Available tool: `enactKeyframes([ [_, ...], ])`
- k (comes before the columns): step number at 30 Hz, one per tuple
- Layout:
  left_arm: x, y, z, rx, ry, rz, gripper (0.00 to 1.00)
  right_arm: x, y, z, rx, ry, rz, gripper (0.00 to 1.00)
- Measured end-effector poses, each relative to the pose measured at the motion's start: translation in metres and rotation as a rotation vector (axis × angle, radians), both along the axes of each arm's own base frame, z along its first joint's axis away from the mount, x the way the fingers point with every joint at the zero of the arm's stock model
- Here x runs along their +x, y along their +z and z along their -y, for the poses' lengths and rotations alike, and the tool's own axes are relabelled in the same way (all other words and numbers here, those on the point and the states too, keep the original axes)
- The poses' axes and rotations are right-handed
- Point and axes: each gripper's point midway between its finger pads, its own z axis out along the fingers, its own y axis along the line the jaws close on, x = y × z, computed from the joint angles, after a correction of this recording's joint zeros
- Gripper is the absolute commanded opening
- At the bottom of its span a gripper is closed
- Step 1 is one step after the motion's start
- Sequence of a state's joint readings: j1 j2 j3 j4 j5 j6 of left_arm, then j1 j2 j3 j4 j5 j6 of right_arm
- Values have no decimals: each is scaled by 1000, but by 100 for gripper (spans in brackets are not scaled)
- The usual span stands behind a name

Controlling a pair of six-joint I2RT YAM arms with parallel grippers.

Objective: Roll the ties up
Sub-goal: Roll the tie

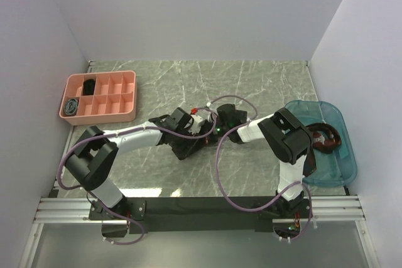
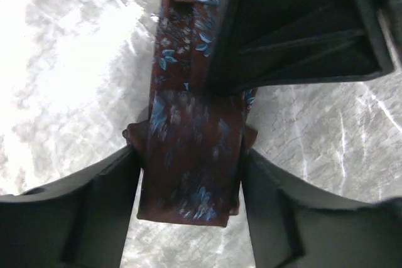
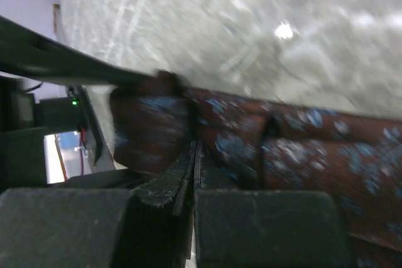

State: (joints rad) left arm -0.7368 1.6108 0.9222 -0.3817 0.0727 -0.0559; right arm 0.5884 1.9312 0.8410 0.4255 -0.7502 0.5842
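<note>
A grey-green marble-patterned tabletop (image 1: 251,86) forms the floor of a plain enclosure. A smooth white far wall (image 1: 188,10) closes the back, joined by a white left wall (image 1: 31,61) and a white right wall (image 1: 367,48). Silver aluminium rails (image 1: 63,208) and a black strip (image 1: 207,205) line the near edge. The light is soft and even, with glare on the stone.

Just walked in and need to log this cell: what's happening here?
Both arms work one maroon floral tie in the middle. The left gripper stands open astride its folded end; the right gripper is shut against the strip. Two coiled ties sit in the pink tray, a further tie lies in the blue bin.
</note>
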Motion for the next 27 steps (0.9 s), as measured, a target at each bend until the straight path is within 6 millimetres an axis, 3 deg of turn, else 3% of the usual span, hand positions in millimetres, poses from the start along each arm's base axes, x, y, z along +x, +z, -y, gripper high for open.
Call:
enactKeyframes([
  [3, 4, 12, 1, -29, 49, 26, 82, -5, -7, 3, -13, -13, -30, 0],
  [6, 13, 44, 4, -125, 153, 105, 89, -4, -7, 3, -13, -24, -38, 0],
  [11, 19, 113, -1, -395, 409, 232, 88, -4, -7, 4, -6, -43, -47, 0],
  [13, 14, 124, -7, -483, 498, 234, 88, -4, -7, 3, -6, -47, -49, 0],
  [15, 8, 119, -13, -524, 585, 208, 89, -4, -7, 3, -7, -48, -50, 0],
  [20, -8, 88, -32, -546, 780, 121, 88, -4, -7, 2, -8, -49, -45, 1],
  [27, -9, 78, -41, -610, 960, 71, 79, -2, -4, 9, -70, -71, 4, 21],
])
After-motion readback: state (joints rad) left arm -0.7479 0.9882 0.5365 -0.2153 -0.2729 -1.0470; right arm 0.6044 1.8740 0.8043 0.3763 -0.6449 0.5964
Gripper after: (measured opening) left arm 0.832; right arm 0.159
